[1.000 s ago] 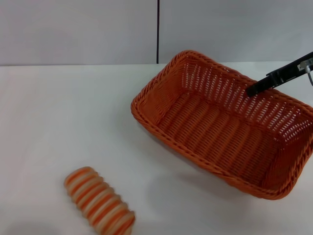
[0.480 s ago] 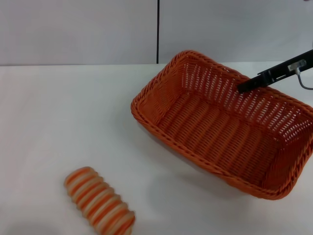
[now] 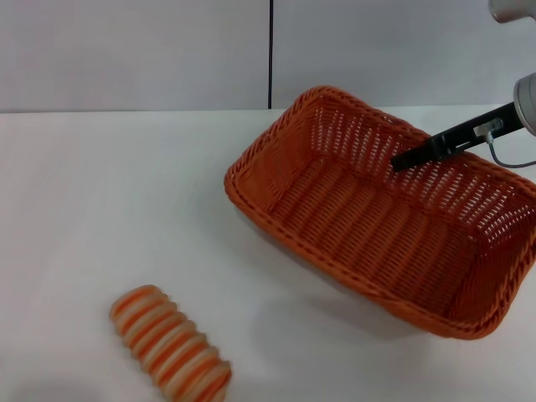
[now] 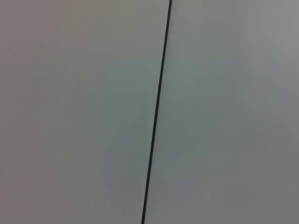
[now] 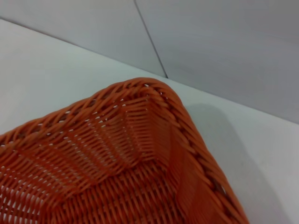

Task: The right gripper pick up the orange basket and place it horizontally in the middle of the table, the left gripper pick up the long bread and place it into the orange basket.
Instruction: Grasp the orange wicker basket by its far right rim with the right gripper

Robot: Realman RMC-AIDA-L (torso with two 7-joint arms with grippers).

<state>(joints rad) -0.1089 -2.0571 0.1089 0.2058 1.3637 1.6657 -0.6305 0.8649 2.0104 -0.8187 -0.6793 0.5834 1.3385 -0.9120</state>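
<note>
The right claw [image 3: 400,162], whose finger spacing I cannot tell, reaches in over the far long wall of the basket [image 3: 335,218], which lies askew on the surface's [image 3: 100,193] right half.

An orange basket [image 3: 381,222] of woven wicker has a rough, ribbed texture, openwork walls and a thick braided rim with a faint sheen. Over its far wall reaches the right gripper [image 3: 399,162], matt black and smooth like hard plastic, on a smooth, pale grey arm. Well away from that gripper, on the near side, lies the long bread [image 3: 171,345], ridged, with a slightly glossy plastic look. The table [image 3: 109,209] beneath is plain white, smooth and matt.
</note>
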